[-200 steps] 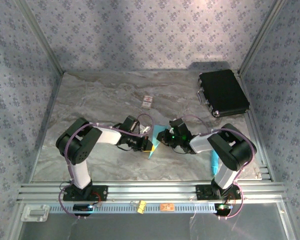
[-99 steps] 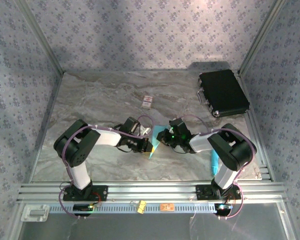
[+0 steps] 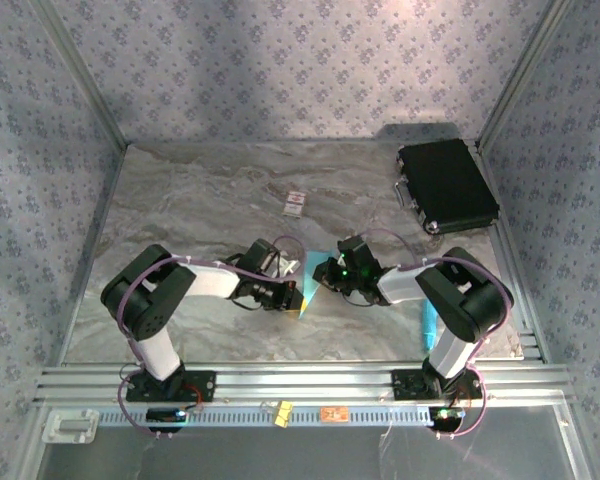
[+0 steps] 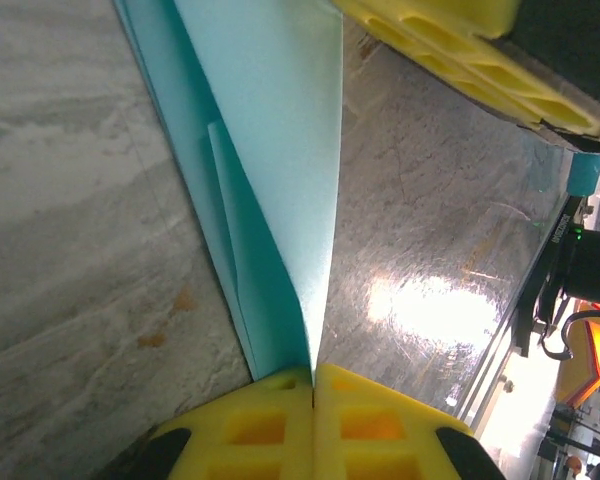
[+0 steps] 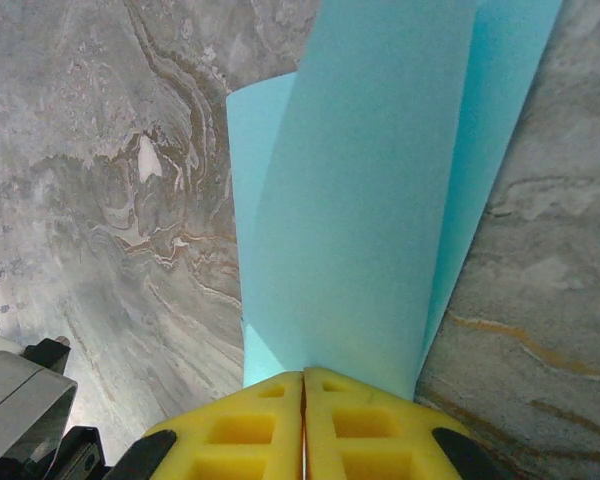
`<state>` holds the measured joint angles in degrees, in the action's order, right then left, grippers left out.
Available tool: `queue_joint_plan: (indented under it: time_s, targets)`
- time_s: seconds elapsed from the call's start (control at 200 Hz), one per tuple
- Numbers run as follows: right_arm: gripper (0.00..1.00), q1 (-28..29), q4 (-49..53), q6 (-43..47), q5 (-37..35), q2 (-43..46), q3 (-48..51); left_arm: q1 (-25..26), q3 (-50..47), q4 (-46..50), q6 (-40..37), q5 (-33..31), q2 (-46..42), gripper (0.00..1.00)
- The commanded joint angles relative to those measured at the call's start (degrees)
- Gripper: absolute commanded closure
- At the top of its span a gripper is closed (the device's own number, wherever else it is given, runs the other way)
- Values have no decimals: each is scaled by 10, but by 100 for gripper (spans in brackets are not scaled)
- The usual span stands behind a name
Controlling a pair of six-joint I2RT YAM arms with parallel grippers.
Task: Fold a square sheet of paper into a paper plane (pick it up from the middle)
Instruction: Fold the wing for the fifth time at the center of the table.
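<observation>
Since a second ago: left arm's elbow swung out toward 8 o'clock, left gripper drawn slightly the same way, right arm much as before. Nearest now, at about 5 o'clock beside the right arm's base, a slim cyan stick flat on the marble table. At the table's middle, the square sheet of paper, folded into layers and held between both claws. Tapers to a point toward 6 o'clock. On its 9 o'clock side, the left gripper, yellow pads pressed together. Pinches the creased end where the layers meet. On its 3 o'clock side, the right gripper, likewise clamped, pads closed flat on a broad light-blue flap with a second layer behind. Contact between sheet and marble: cannot tell. Farther back, toward 12 o'clock from the sheet, a small white card with red marks, lying alone. Farthest, toward 2 o'clock near the back corner, a black case, lid shut, handle facing the middle.
</observation>
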<state>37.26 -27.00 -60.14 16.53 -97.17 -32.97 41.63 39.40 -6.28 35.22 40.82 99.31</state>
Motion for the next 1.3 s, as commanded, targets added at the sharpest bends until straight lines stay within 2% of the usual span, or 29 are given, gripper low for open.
queue_joint_plan:
  time_s: [0.0,0.26,0.36,0.455,0.505,0.57,0.66,0.78,0.835,1.129,1.294]
  targets:
    - [90,14,71,3,-37,-35,3,16,-25,64,6,4,-8,93]
    - [91,13,81,0,-41,-36,3,28,-33,76,15,-13,-27,88]
    - [91,15,82,-2,-44,-36,3,29,-33,80,16,-14,-25,99]
    - [91,15,81,-2,-43,-36,3,32,-34,82,19,-14,-22,99]
    - [91,15,81,-3,-43,-36,3,33,-33,82,20,-13,-22,97]
    - [91,16,82,-3,-44,-36,2,35,-34,83,21,-14,-24,90]
    - [91,16,82,-4,-44,-36,2,36,-39,81,25,-13,-28,89]
    - [91,16,85,-6,-44,-36,1,41,-42,79,28,-13,-30,99]
    - [91,16,85,-7,-44,-36,1,42,-43,80,30,-15,-33,100]
    - [91,18,81,-12,-48,-36,0,44,-60,86,42,-35,-71,80]
    - [91,22,77,-21,-53,-37,0,45,-61,130,41,-83,-156,79]
